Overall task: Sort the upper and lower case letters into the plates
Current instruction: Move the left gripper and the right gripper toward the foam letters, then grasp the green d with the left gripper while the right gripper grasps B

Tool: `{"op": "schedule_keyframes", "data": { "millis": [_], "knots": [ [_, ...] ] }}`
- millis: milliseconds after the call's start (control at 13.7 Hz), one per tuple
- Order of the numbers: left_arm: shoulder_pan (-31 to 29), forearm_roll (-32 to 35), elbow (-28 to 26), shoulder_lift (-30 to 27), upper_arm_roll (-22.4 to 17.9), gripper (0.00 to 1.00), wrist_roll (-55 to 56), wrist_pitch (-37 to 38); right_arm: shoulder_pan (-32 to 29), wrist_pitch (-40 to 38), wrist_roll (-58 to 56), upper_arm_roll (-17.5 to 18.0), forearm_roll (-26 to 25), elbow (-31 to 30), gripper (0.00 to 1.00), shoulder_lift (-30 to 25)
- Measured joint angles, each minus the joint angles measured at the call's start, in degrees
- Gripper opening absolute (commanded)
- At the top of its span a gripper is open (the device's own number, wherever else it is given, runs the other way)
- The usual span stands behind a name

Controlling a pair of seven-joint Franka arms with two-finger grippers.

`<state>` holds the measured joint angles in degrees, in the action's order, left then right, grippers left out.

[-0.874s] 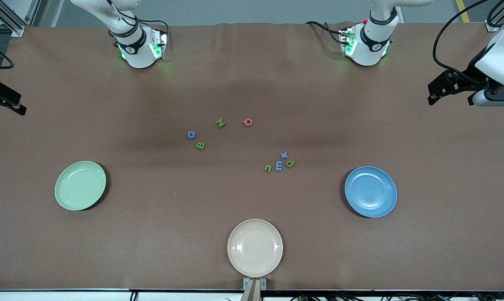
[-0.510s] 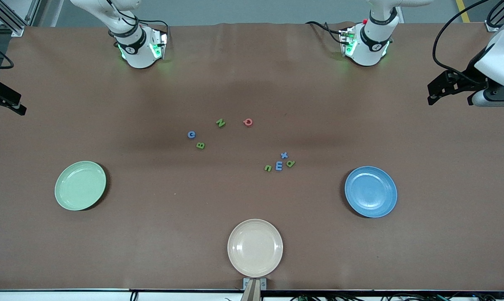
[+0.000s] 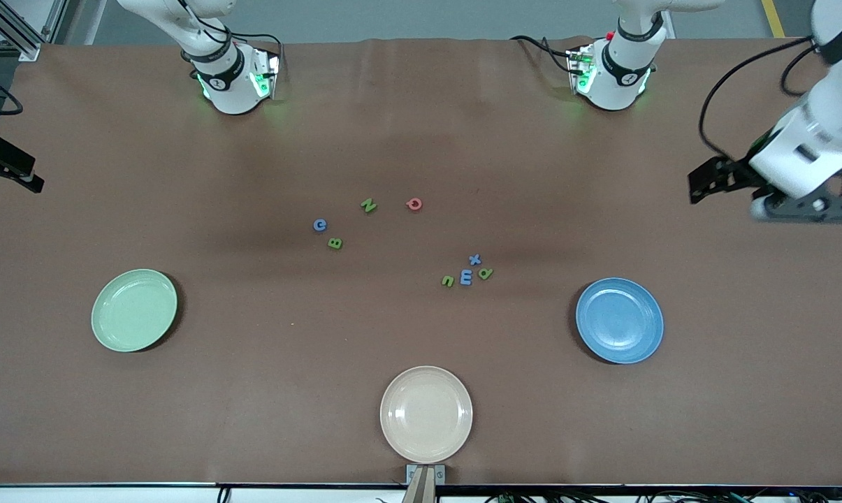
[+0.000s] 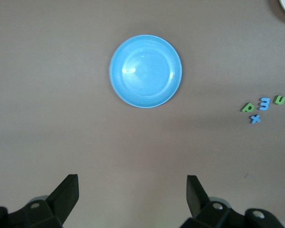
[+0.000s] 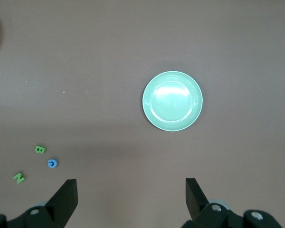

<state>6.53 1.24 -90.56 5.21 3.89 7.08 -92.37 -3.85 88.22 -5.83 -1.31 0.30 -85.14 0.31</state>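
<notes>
My left claw (image 3: 714, 185), spread and empty, has dropped lower in the front frame toward the round medium-blue plate (image 3: 620, 320). My right claw (image 5: 131, 185) waits spread above the brown surface (image 3: 253, 391). The small chunky toy letters (image 3: 466, 277) lie unsorted mid-frame.

mint green plate (image 3: 134, 310), blue plate (image 3: 620, 321), cream plate (image 3: 426, 414), green, blue, pink letters (image 3: 466, 277), brown table (image 3: 421, 126)

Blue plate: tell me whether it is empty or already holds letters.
Empty. The blue plate shows only its bare inside in the front and left wrist views; the nearest letters, the cluster around the blue E, lie on the table.
</notes>
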Motion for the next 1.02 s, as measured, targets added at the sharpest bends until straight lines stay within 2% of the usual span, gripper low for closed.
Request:
{"op": "schedule_keyframes", "data": {
  "millis": [219,656,801,1020],
  "knots": [
    [4.61,0.01,-1.60,6.25,0.70,1.00,12.44,-6.63,0.84,0.01,0.00,0.11,0.01,-0.02,1.00,0.10],
    [12.67,0.01,-10.37,15.17,1.13,1.00,35.18,-26.46,6.84,0.65,0.04,0.33,0.36,-1.37,1.00,4.44],
    [15.01,0.02,-13.37,17.99,1.15,1.00,42.56,-34.22,10.06,2.05,0.65,0.44,0.43,-4.45,1.00,6.00],
    [16.96,0.02,-18.70,20.25,1.16,1.00,50.68,-44.50,15.35,8.59,6.74,0.57,0.47,-12.57,1.00,6.89]
  ]
}}
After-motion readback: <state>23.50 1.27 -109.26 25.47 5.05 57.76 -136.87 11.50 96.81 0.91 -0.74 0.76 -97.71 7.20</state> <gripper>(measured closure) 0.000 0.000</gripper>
